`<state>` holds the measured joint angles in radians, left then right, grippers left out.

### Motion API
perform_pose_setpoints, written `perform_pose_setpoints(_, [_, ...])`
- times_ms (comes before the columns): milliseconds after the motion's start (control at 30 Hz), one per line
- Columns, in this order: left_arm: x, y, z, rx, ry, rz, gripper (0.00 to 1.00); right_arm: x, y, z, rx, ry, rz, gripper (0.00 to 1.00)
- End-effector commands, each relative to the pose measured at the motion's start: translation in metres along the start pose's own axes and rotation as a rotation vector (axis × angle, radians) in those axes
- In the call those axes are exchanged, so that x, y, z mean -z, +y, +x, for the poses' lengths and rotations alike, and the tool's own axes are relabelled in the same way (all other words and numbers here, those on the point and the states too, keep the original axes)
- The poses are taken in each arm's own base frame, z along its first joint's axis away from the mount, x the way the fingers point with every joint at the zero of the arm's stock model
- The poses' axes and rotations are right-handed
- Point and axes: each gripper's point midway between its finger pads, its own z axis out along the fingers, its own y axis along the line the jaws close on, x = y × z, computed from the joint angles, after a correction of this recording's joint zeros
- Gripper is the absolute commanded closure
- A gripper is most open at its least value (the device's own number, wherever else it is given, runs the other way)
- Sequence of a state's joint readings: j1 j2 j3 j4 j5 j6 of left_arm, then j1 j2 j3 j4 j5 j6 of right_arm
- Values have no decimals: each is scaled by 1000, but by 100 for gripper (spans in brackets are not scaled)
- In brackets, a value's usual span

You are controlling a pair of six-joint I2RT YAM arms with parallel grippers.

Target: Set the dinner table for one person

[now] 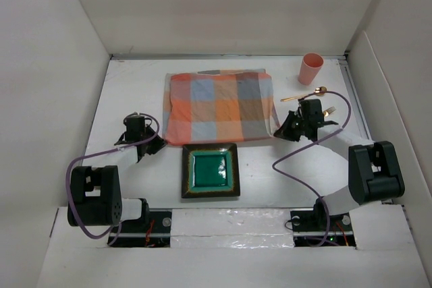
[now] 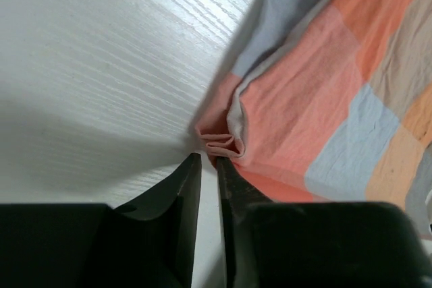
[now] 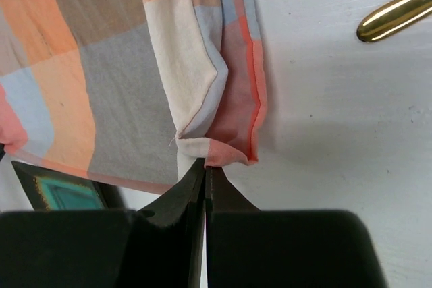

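A: Right gripper is closed, pinching the near-right corner of the checked cloth; the folds pucker toward its tips. Left gripper?

B: Jaws a slit apart, the bunched left corner just off the tips, not clamped. Likely a corner each, so the cloth lies flat on the dinner table, which spreads under everything.

A: Hidden?

B: Gold spoon is partly behind the right arm. A second gold piece beside it, can't identify.

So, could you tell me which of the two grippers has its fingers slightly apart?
The left gripper: a thin gap shows between its fingers by the cloth's corner, whereas the right gripper's fingers are closed tight at another corner.
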<state>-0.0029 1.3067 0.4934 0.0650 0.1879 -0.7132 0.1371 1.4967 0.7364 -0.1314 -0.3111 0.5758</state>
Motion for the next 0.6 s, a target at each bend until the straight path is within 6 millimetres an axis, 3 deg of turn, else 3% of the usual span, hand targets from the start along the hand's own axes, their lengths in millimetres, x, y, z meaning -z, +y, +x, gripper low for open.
perform_pose_setpoints(0, [6, -4, -20, -4, -70, -14, 86, 9, -3, -7, 18, -51, 30, 93])
perform_pose_setpoints(67, [10, -8, -23, -2, -78, -8, 83, 12, -2, -4, 24, -46, 34, 80])
perform_pose_setpoints(100, [13, -9, -26, 0, -83, -12, 80, 15, -1, -4, 31, -43, 34, 69])
perform_pose_setpoints(133, [13, -9, -26, -2, -83, -12, 80, 15, -1, -4, 31, -43, 34, 69])
perform_pose_setpoints(167, [18, -18, -34, -7, -105, 10, 80, 21, 3, -6, 42, -50, 30, 59])
perform_pose_setpoints(233, [24, -20, -38, -10, -120, 1, 81, 29, 5, -9, 57, -63, 34, 51])
perform_pose_setpoints(267, [32, -29, -48, -18, -151, 24, 81, 35, 5, -11, 70, -66, 50, 43])
perform_pose_setpoints(333, [44, -42, -62, -28, -189, 44, 81, 48, 8, -18, 93, -98, 67, 37])
perform_pose_setpoints(433, [64, -62, -78, -47, -234, 91, 81, 68, 16, -18, 131, -115, 60, 37])
perform_pose_setpoints(500, [75, -69, -81, -64, -246, 111, 81, 72, 28, -3, 174, -91, 11, 46])
perform_pose_setpoints(567, [90, -83, -91, -82, -275, 144, 81, 78, 43, 13, 199, -67, -52, 80])
